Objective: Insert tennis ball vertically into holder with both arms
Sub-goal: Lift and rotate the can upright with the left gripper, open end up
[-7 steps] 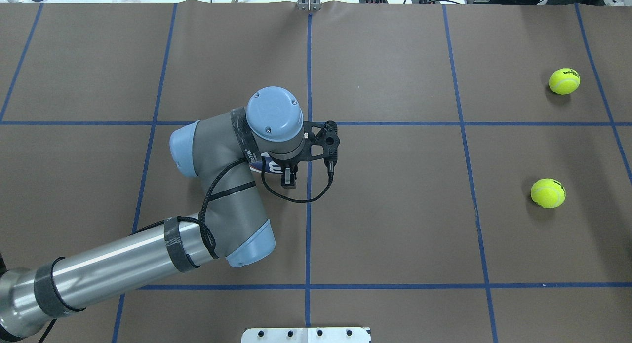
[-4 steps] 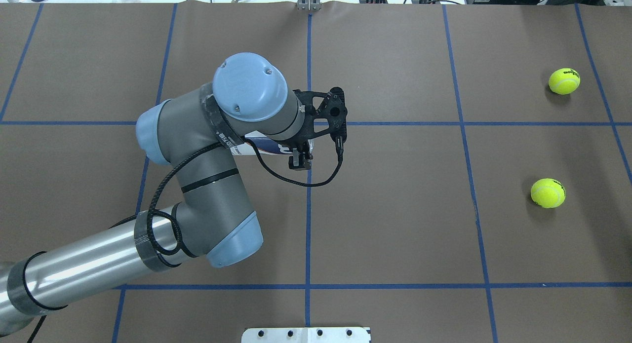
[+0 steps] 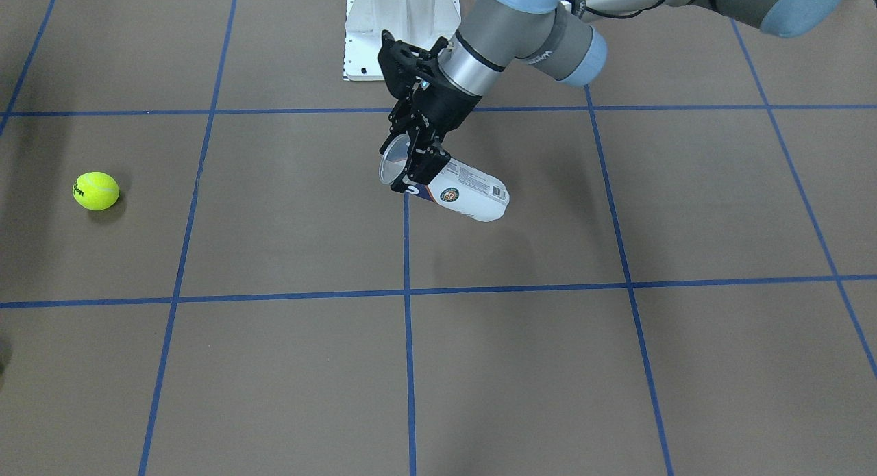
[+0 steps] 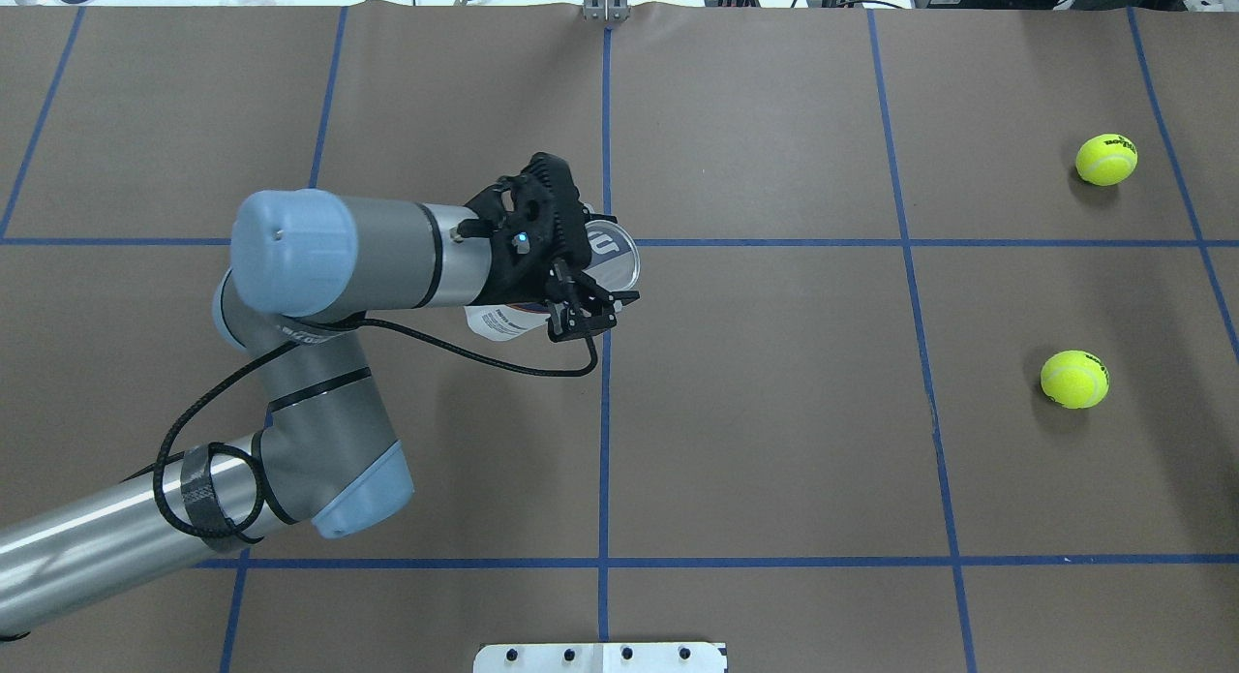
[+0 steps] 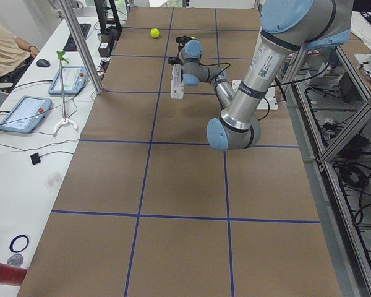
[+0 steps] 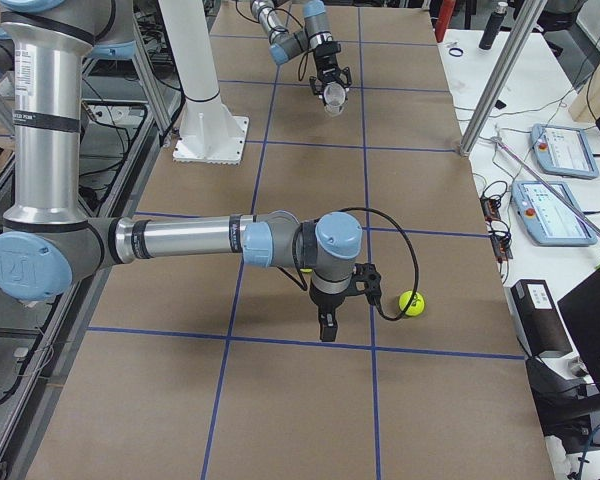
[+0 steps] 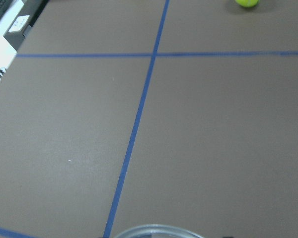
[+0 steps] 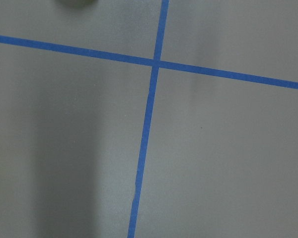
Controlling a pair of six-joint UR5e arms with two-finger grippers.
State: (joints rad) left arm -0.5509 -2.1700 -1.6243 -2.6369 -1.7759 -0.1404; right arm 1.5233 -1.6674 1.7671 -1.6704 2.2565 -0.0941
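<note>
My left gripper [image 4: 590,266] is shut on the holder [image 4: 494,322], a clear can with a white and navy label, gripping it near its open mouth. The holder [image 3: 469,194] hangs tilted near the table's middle, with the mouth facing my right side. Its rim [image 7: 159,230] shows at the bottom of the left wrist view. Two tennis balls [image 4: 1106,159] [image 4: 1074,379] lie on the table's right part. My right gripper [image 6: 325,325] shows only in the exterior right view, hanging above the table beside a tennis ball [image 6: 411,302]; I cannot tell whether it is open or shut.
The white pedestal base [image 3: 401,31] stands at the robot's edge of the table. Blue tape lines [image 4: 605,412] divide the brown table top into squares. Tablets and cables [image 5: 25,114] lie on the side bench beyond the table's far edge, where a person sits.
The left arm has swung its wrist from pointing down to slanting about halfway sideways. The holder has come out from under the wrist, and its open mouth now shows. The balls have not moved.
</note>
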